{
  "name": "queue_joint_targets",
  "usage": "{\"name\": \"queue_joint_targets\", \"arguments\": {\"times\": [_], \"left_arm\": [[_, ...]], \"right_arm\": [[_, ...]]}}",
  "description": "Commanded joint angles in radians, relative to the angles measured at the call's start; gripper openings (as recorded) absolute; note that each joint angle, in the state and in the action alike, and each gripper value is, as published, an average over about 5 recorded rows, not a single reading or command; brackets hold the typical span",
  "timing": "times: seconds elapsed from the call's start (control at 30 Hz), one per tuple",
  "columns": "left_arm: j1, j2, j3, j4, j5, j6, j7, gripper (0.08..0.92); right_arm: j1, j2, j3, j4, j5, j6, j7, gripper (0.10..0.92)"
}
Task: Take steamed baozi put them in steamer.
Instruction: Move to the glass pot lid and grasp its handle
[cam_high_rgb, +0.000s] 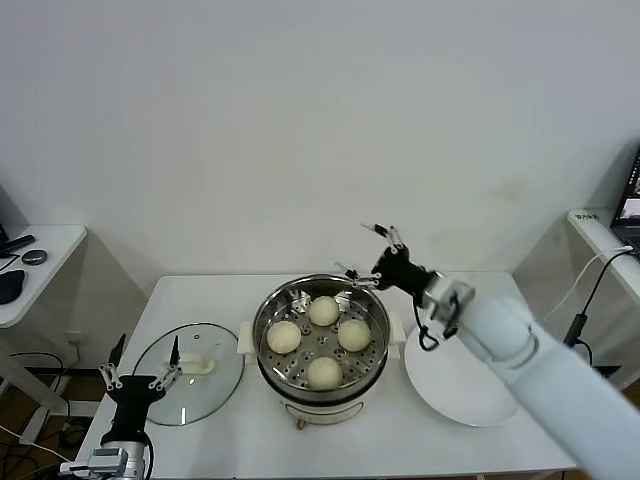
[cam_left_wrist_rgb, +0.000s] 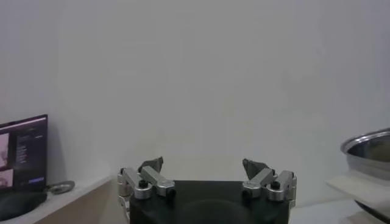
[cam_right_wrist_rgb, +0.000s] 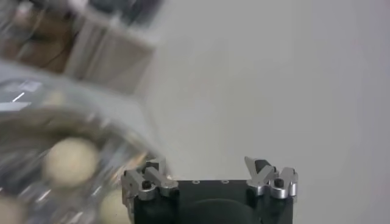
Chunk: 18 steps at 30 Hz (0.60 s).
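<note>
Several pale cream baozi (cam_high_rgb: 323, 310) lie on the perforated tray inside the shiny steel steamer (cam_high_rgb: 268, 308), which stands on a cream base at the table's middle. My right gripper (cam_high_rgb: 368, 254) is open and empty, raised just above the steamer's far right rim. In the right wrist view the steamer rim (cam_right_wrist_rgb: 103, 115) is blurred, with baozi (cam_right_wrist_rgb: 72, 161) inside it. My left gripper (cam_high_rgb: 140, 362) is open and empty, raised above the table's front left. The steamer's edge shows in the left wrist view (cam_left_wrist_rgb: 367, 146).
A round glass lid (cam_high_rgb: 190, 372) with a cream handle lies left of the steamer. A flat white plate (cam_high_rgb: 458, 385) lies to its right, under my right arm. Side tables stand at the far left (cam_high_rgb: 40, 262) and far right (cam_high_rgb: 605, 235).
</note>
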Motion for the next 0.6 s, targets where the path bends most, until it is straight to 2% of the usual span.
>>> {"name": "queue_joint_targets", "arguments": {"times": [0.03,0.23,0.37,0.47,0.6], "left_arm": [[0.007,0.016,0.009,0.004,0.208,-0.002,-0.022,0.823],[-0.01,0.074,-0.078,0.109,0.651,-0.045,-0.06,0.823],[0.019,0.149,-0.119,0.185,0.962,-0.11,-0.102,0.823],[0.042,0.186,-0.116,0.222,1.117,-0.145,-0.131,0.823],[0.021,0.2,-0.102,0.29,1.255,-0.165,-0.154,0.823]], "right_arm": [[-0.695,0.478,0.67,0.033,-0.217,0.391,-0.016,0.823],[-0.807,0.568,0.753,0.093,-0.165,0.387,0.002,0.823],[-0.857,0.578,0.793,0.147,-0.1,0.348,0.02,0.823],[-0.865,0.583,0.82,0.169,-0.072,0.322,0.029,0.823],[-0.865,0.593,0.83,0.183,-0.06,0.307,0.038,0.823]]}}
